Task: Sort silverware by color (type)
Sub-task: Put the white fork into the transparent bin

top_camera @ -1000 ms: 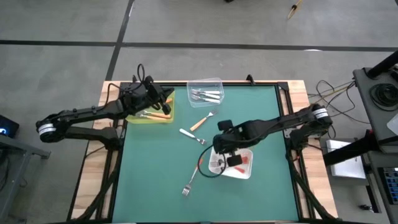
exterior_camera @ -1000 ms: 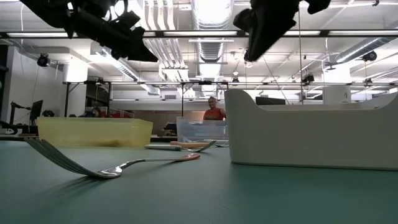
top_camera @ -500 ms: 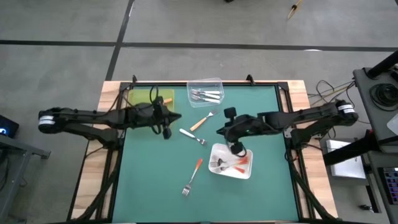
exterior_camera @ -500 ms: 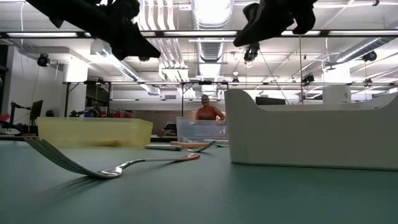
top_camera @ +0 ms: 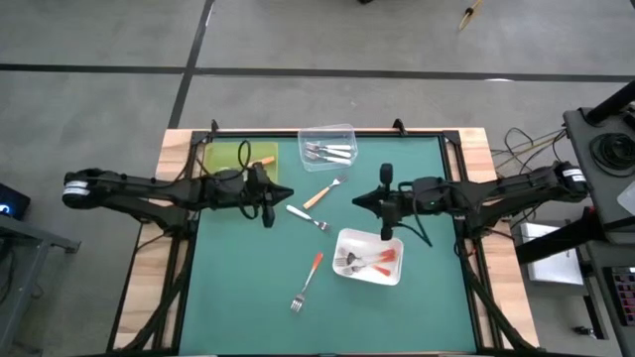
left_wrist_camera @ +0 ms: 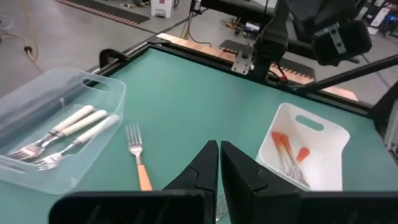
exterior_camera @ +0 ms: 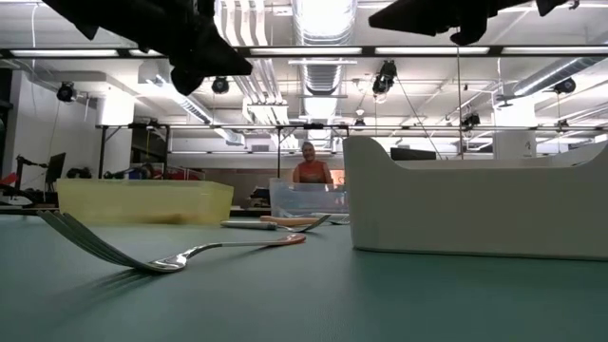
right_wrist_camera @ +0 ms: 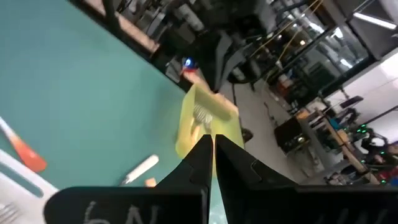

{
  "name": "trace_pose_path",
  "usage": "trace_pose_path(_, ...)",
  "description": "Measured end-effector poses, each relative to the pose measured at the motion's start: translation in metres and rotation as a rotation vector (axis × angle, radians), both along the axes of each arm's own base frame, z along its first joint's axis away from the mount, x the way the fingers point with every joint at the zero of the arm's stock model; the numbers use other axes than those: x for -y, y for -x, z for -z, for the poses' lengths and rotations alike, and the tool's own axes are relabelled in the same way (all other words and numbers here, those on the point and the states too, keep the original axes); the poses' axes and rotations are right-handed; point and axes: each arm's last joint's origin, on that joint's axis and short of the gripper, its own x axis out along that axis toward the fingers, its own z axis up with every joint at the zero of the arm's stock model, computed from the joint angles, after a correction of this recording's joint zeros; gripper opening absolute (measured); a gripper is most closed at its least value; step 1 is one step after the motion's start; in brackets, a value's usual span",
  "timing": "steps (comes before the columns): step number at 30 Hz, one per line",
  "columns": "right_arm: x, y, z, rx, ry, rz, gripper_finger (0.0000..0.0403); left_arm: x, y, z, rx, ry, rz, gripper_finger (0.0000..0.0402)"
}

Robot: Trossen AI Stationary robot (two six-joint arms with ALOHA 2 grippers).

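Note:
Three forks lie flat on the green mat: a tan-handled one (top_camera: 319,193), a white-handled one (top_camera: 307,215) and a red-handled one (top_camera: 308,277). More forks rest in trays: white-handled in the clear tray (top_camera: 327,145), red-handled in the white tray (top_camera: 370,260), a tan one in the yellow tray (top_camera: 238,156). My left gripper (top_camera: 286,190) hovers shut and nearly level left of the loose forks, holding nothing (left_wrist_camera: 219,152). My right gripper (top_camera: 355,201) hovers shut and level above the mat just beyond the white tray, pointing left, holding nothing (right_wrist_camera: 209,146).
The mat's raised black frame (top_camera: 327,132) runs along the far edge. Open mat lies at the near left and near right. Beyond the table a person (exterior_camera: 309,169) stands in the room.
My left gripper has swung from over the yellow tray toward the table's middle, staying shut. My right gripper has risen from the white tray, tipped from pointing down to level, drawn back toward the far right and shut. The forks lie as before.

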Motion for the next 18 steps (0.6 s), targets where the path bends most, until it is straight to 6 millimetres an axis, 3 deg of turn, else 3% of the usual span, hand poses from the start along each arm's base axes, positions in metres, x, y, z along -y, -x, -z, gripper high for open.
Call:
trace_pose_path(12, 0.002, 0.014, -0.006, 0.031, 0.017, 0.002, 0.0009, 0.003, -0.037, 0.036, -0.210, -0.017, 0.028, 0.0005)
trace_pose_path(18, 0.007, 0.013, -0.002, -0.003, 0.014, 0.026, 0.0009, 0.003, -0.063, 0.053, -0.460, -0.063, 0.083, 0.0063)
